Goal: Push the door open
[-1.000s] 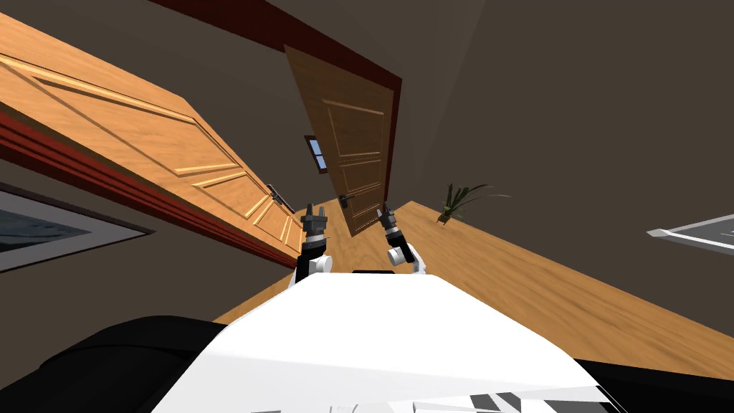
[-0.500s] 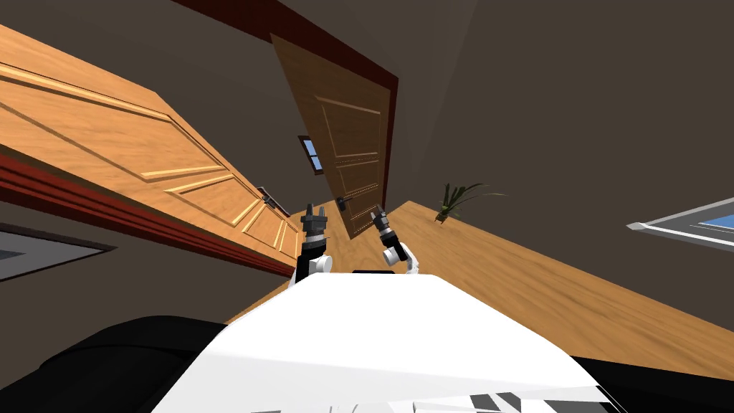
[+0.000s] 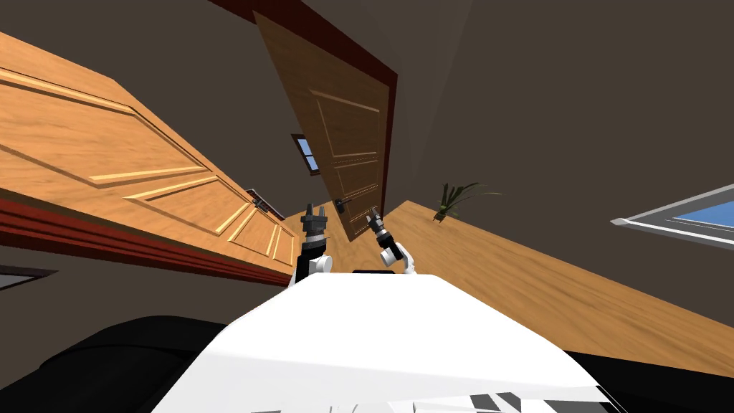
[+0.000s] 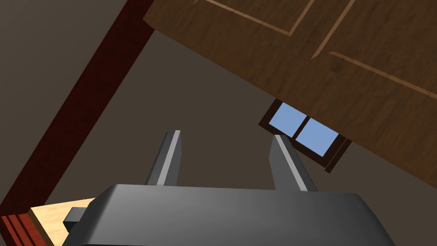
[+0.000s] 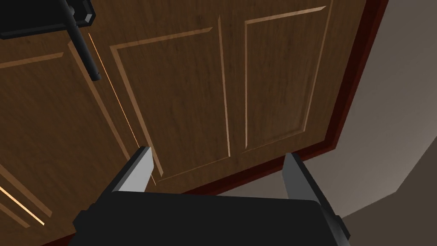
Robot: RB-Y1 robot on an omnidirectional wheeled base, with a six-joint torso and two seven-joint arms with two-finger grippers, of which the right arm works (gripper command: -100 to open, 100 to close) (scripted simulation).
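Observation:
A dark brown panelled door (image 3: pixel 351 143) stands ajar straight ahead in a dark red frame (image 3: pixel 391 129), with a dark lever handle (image 3: pixel 342 203) low on its free edge. My right gripper (image 3: pixel 372 215) is raised close to the door face just right of the handle, open. In the right wrist view its fingers (image 5: pixel 138 171) point at the door's panels (image 5: pixel 183 85), and the handle (image 5: pixel 81 47) lies off to one side. Whether they touch the door I cannot tell. My left gripper (image 3: pixel 314 211) is held up left of the door's edge, open with nothing in it (image 4: pixel 226 145).
A lighter orange door (image 3: pixel 107 158) with its own handle (image 3: pixel 259 201) and red frame runs close along my left. A potted plant (image 3: pixel 451 201) stands on the wooden floor (image 3: pixel 502 265) to the right of the doorway. Through the gap shows a small window (image 3: pixel 307 152).
My right gripper has swung left, nearer the dark door's handle. The whole head view has shifted as I moved closer; the door looks larger. The left arm kept its pose.

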